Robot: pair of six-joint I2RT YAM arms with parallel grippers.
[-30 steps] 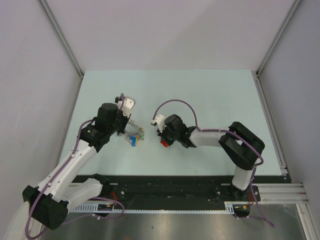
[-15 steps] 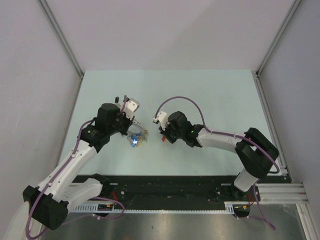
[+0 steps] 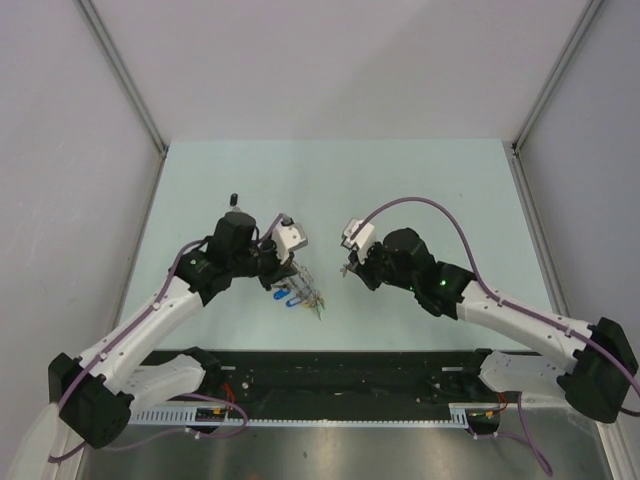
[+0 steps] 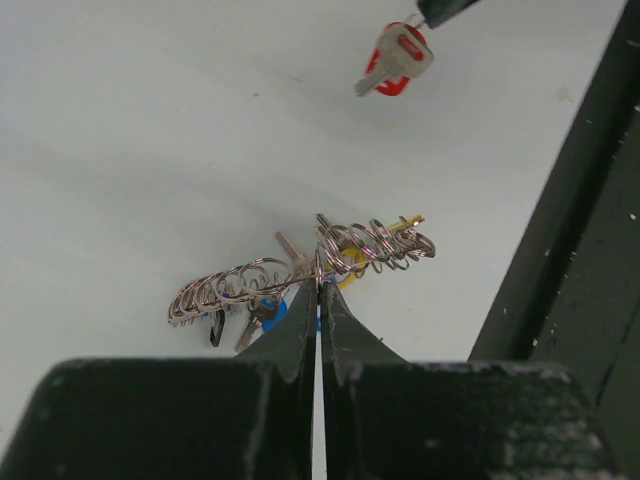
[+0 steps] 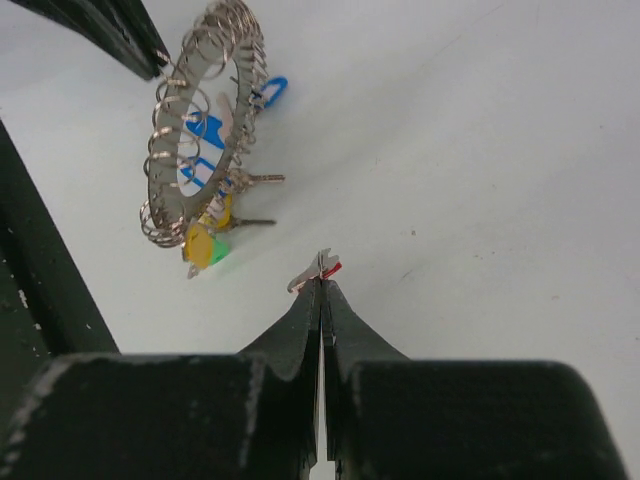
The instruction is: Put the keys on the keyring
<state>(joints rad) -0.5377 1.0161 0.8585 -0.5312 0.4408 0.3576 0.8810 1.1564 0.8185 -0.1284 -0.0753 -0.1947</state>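
Silver keyring (image 4: 375, 243), fringed with small blue, yellow and green-headed keys (image 5: 205, 130), sits pinched on its wire by your left gripper (image 4: 318, 290), fingers pressed together. Your right gripper (image 5: 321, 285) is clamped on the red-headed key (image 4: 395, 58), holding it near the ring but apart from it, over the pale table (image 3: 430, 180).

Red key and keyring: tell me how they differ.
The red key is one small piece; the keyring is a far wider wire loop fringed with many keys. The red key is pinched in the right fingers, the keyring in the left fingers. Both are gripped by shut fingers.
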